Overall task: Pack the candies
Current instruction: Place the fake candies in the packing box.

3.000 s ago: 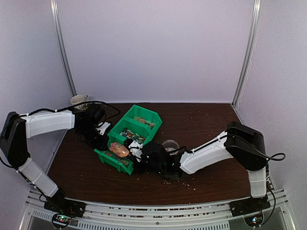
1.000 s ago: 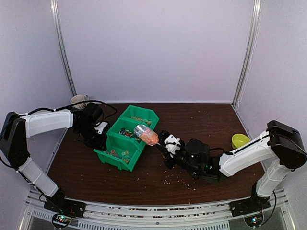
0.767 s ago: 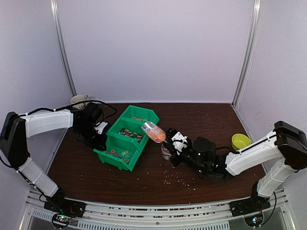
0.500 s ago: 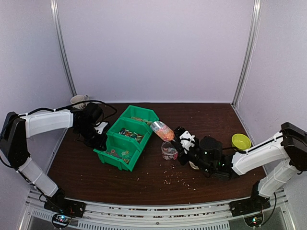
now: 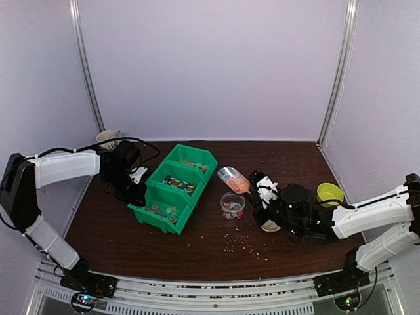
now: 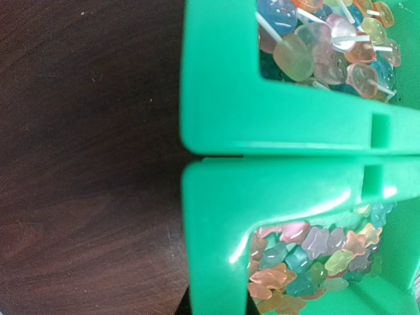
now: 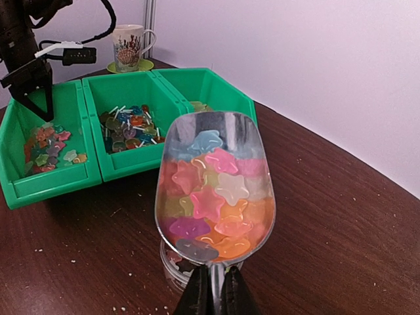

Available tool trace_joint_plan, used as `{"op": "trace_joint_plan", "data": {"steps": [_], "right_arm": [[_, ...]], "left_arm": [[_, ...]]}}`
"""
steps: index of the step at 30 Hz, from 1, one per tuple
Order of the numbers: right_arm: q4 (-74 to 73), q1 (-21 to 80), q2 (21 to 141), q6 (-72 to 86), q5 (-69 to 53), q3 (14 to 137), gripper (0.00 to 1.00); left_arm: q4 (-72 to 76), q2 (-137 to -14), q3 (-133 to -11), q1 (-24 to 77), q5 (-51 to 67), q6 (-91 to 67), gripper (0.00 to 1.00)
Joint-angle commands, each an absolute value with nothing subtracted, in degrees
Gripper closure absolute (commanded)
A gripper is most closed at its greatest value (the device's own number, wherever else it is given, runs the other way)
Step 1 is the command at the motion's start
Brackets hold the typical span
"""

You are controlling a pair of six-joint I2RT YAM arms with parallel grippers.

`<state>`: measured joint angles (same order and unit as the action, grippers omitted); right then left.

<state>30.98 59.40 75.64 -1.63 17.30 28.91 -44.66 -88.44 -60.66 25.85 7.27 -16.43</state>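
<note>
Scoop [image 7: 211, 125], heaped with candies [image 7: 211, 197], had moved off the green bins [image 5: 172, 187] to hang above the cup [image 5: 231, 205] just ahead of my right gripper [image 7: 214, 287], clamped narrow on its handle. Left gripper [image 7: 33, 88] pinched their rim. Tipping judged next.

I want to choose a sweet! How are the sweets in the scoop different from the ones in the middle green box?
The scoop sweets are mostly stars without sticks; the box sweets are rounder, on thin white sticks. The scoop sweets ride in a clear scoop that the right gripper holds above the table; the box sweets lie in the middle green box on it. Both are shiny and many-coloured.
</note>
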Motion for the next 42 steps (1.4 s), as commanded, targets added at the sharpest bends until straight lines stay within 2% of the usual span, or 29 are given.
{"op": "trace_joint_plan", "data": {"steps": [1, 8, 29, 42], "right_arm": [[23.5, 59.2, 72.8, 1.2, 19.7, 28.8, 1.00], [11.6, 59.2, 71.8, 3.2, 19.2, 32.4, 1.00], [-7.8, 59.7, 68.9, 5.9, 16.0, 38.4, 1.00], [-20.2, 60.3, 71.3, 6.6, 16.2, 45.5, 1.00]], "left_arm": [[-36.0, -85.5, -65.1, 25.4, 9.8, -16.5, 1.00], [-36.0, -85.4, -65.1, 25.4, 9.7, -16.5, 1.00], [-36.1, -85.3, -65.2, 25.2, 9.5, -16.5, 1.00], [-36.1, -85.1, -65.1, 25.1, 9.3, -16.5, 1.00]]}}
